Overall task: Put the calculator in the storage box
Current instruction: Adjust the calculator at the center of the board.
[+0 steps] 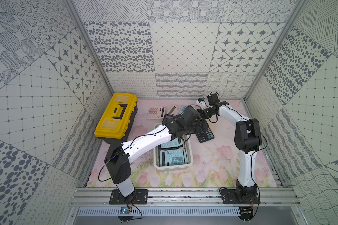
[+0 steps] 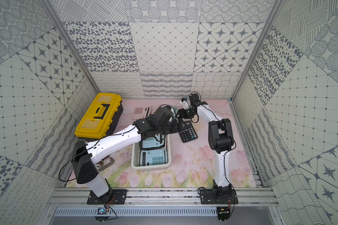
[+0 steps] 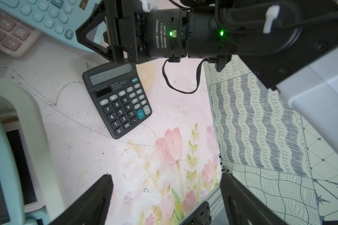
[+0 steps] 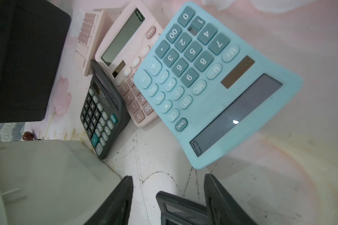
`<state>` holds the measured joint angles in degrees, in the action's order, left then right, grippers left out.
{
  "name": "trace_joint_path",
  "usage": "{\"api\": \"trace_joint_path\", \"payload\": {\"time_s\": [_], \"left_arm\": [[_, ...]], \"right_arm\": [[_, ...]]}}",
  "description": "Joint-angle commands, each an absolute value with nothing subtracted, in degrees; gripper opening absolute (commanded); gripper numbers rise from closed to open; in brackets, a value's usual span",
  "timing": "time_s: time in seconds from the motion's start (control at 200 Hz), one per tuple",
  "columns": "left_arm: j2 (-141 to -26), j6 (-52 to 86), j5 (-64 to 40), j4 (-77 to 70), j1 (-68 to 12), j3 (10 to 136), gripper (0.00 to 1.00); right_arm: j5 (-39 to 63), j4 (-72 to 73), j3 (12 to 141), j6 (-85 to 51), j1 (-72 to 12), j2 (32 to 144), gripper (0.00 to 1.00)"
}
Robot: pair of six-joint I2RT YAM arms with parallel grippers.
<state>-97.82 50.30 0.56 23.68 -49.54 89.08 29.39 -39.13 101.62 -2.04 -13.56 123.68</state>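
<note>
Black DEXIN calculator (image 3: 117,101) lies near storage box (image 3: 30,109); left gripper (image 3: 165,175) and right gripper (image 4: 168,176) both gape.

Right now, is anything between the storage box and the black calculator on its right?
The mat between black calculator and storage box is bare. But the left arm hangs over the box's far end, and two blue calculators already lie in it.

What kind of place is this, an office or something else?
Probably a robot test cell, not an office: patterned wall panels on an aluminium frame enclose one small floral mat, and the left arm and right arm are bolted to a rail at its front.
</note>
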Motion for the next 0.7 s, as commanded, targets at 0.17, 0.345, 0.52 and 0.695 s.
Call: {"api": "trace_joint_path", "payload": {"time_s": [0.17,0.345,0.52,0.695], "left_arm": [[-93.2,48.1,0.7,22.5,-48.3,83.4,0.91],[-91.8,48.5,0.3,21.4,-48.1,81.8,0.91],[-91.1,48.9,-0.2,20.8,-48.1,81.2,0.91],[-90.1,49.2,-0.6,20.6,-48.1,80.7,0.91]], "right_arm": [[24.6,-43.6,102.8,2.4,-13.2,123.8,0.64],[22.0,-44.3,97.2,3.8,-13.1,119.7,0.64],[20.0,-44.3,90.0,2.6,-13.0,113.9,0.64],[18.9,-42.9,79.9,-0.2,-13.0,106.9,0.64]]}}
